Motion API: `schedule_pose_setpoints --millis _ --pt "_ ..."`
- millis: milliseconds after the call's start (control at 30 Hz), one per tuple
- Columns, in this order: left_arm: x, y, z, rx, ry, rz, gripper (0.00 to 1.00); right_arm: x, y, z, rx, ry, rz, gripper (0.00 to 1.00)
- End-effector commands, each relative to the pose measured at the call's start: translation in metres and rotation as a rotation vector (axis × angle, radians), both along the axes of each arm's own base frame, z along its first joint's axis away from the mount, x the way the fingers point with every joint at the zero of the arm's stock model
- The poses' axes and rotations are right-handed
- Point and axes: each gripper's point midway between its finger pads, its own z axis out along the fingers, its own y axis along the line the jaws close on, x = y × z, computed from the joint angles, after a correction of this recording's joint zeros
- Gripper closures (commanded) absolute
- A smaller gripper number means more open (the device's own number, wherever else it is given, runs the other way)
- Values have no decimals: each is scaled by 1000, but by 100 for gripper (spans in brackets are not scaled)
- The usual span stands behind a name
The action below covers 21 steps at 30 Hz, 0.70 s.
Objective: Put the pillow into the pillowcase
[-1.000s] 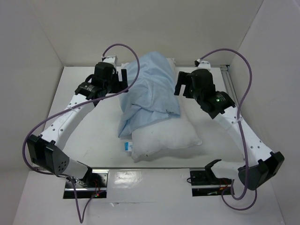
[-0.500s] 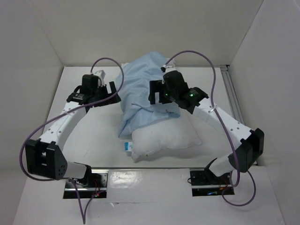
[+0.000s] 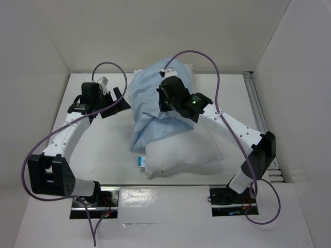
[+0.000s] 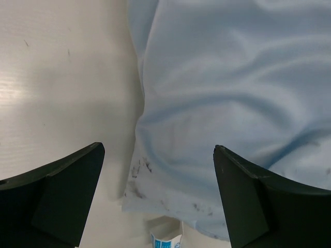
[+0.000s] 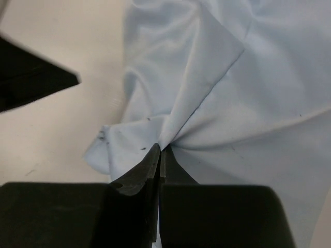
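Right claw (image 5: 159, 150): pressed together, pinching a raised fold of the pillowcase (image 5: 248, 103); creases run in to the tips from all around.
Left claw (image 4: 158, 151): spread wide and holding nothing; one finger hangs over bare bench, the other over blue cloth.
Pillowcase: under and ahead of the right claw, with its side edge running between the left claw's fingers.
Pillow (image 3: 181, 152): behind the right claw, toward the arm bases; its white near half sticks out from under the case, its far part seemingly covered. The tag (image 3: 139, 161) lies at the exposed corner.
Step in hand: likely lifting the case's upper layer to open it.
Doing it well: the pinch looks to hold one thin layer mid-cloth, so lift slowly, or the fold may slip free. The left claw would best take the case's edge beside it, so both sides travel together and the mouth does not bunch.
Bench (image 3: 103, 139): white and smooth with faint scuffs; the pillow will probably slide on it if dragged.
Room: plain white walls (image 3: 155, 31) close on three sides, a metal rail (image 3: 253, 98) outboard of the right claw.
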Motion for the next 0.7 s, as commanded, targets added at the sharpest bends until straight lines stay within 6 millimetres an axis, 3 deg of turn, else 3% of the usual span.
schedule_pose_setpoints --millis 0,33,67,100,167,200,233,267,300,333,367,533,567,667 --pt "58 14 43 -32 -146 49 0 -8 28 66 114 -124 92 100" --pt "68 17 41 -46 -133 62 0 -13 26 69 119 -121 104 100" --pt "84 17 21 -69 -84 59 0 -15 23 75 122 -134 108 100" --pt "100 22 29 -81 -107 59 0 -21 19 81 135 -141 116 100" --pt "120 21 21 -108 -107 48 0 -29 14 83 143 -140 127 100" --pt "128 15 23 -143 -115 21 0 -32 5 89 144 -151 129 100" --pt "135 10 1 -169 -78 3 0 -35 1 86 136 -142 129 100" --pt "147 5 4 -197 -133 -27 0 -34 -3 90 145 -147 125 100" --pt "151 -4 6 -247 -141 -66 0 -37 -8 85 123 -137 130 100" --pt "159 -7 -12 -270 -113 -74 0 -35 -12 83 116 -131 118 100" --pt "164 -10 -17 -293 -111 -82 0 -35 -12 83 116 -131 118 100" --pt "165 -37 1 -501 -183 -215 4 -30 -24 64 70 -82 92 100" --pt "165 -37 10 -504 -206 -218 9 -27 -28 60 63 -75 82 100" --pt "157 -38 21 -500 -210 -233 68 -25 -30 60 66 -72 79 100"
